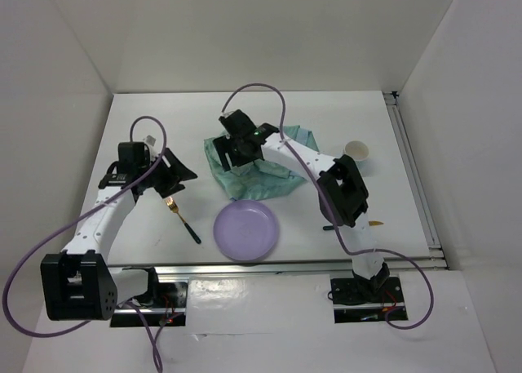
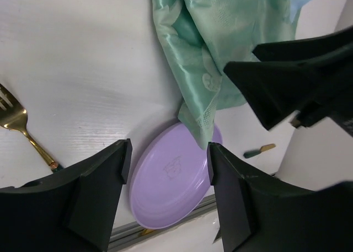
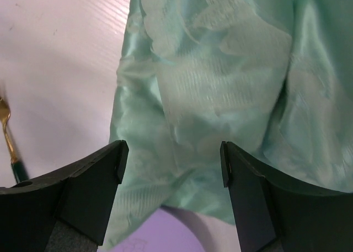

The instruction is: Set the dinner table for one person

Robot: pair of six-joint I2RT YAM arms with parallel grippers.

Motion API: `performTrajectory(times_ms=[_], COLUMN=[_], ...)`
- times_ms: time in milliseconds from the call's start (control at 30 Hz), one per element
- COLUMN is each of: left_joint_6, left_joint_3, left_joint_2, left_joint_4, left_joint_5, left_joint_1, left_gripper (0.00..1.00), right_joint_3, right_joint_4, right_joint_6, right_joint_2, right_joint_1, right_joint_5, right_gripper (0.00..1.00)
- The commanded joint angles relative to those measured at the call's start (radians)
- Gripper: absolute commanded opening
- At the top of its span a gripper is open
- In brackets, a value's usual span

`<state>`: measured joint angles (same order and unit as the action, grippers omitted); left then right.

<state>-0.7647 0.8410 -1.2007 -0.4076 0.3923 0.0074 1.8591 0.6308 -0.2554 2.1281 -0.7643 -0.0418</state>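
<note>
The white dinner table [image 1: 326,112] carries a crumpled green patterned cloth [image 1: 265,173], a purple plate [image 1: 246,230] in front of it, a gold fork with a dark green handle [image 1: 183,218] left of the plate, and a light blue cup [image 1: 357,151] at the right. My right gripper [image 1: 236,154] hovers open and empty just above the cloth's left part [image 3: 220,81]. My left gripper [image 1: 181,177] is open and empty above the table, beside the fork [image 2: 22,125]. The cloth's near edge overlaps the plate's rim [image 2: 165,180].
A small utensil with a green handle and gold tip [image 1: 371,224] lies at the right, partly hidden by the right arm; it also shows in the left wrist view [image 2: 259,150]. The metal rail [image 1: 326,263] runs along the near edge. White walls enclose the table.
</note>
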Motion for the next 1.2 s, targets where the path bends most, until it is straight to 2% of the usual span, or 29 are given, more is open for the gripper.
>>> performTrajectory(times_ms=[0,167,267,300,400,433,533,700,933,1167], left_joint_6=[-0.035,-0.022,-0.036,-0.036,-0.047,-0.056,-0.067,-0.067,-0.013,0.007], left_joint_3=[-0.023,-0.049,-0.074,-0.085,-0.094,-0.094,-0.094,-0.094,-0.039,0.069], left_joint_2=[0.038,0.027,0.027,0.027,0.009,0.009,-0.036,-0.114,-0.25,-0.377], left_joint_4=[0.069,0.058,0.093,0.105,0.116,0.125,0.171,0.257,0.329,0.313], left_joint_5=[0.123,0.158,0.197,0.197,0.197,0.197,0.187,0.177,0.145,0.114], left_joint_1=[0.052,0.052,0.043,0.031,-0.015,-0.03,-0.095,-0.179,-0.218,-0.247], left_gripper=[0.73,0.72,0.72,0.72,0.72,0.72,0.75,0.78,0.78,0.72], right_joint_3=[0.118,0.173,0.173,0.173,0.173,0.163,0.15,0.12,0.109,0.1], right_joint_4=[0.013,0.043,0.043,0.052,0.052,0.041,0.03,0.012,0.001,-0.008], right_joint_6=[0.048,0.061,0.061,0.061,0.061,0.061,0.051,0.051,0.033,0.024], right_joint_2=[0.068,0.159,0.182,0.191,0.173,0.164,0.122,0.079,0.026,0.006], right_joint_1=[-0.032,-0.043,-0.043,-0.032,-0.023,-0.023,0.0,0.034,0.076,0.108], right_joint_5=[-0.058,-0.161,-0.201,-0.211,-0.227,-0.227,-0.192,-0.1,0.025,0.078], right_gripper=[0.8,0.74,0.58,0.48,0.3,0.18,0.0,0.0,0.0,0.0])
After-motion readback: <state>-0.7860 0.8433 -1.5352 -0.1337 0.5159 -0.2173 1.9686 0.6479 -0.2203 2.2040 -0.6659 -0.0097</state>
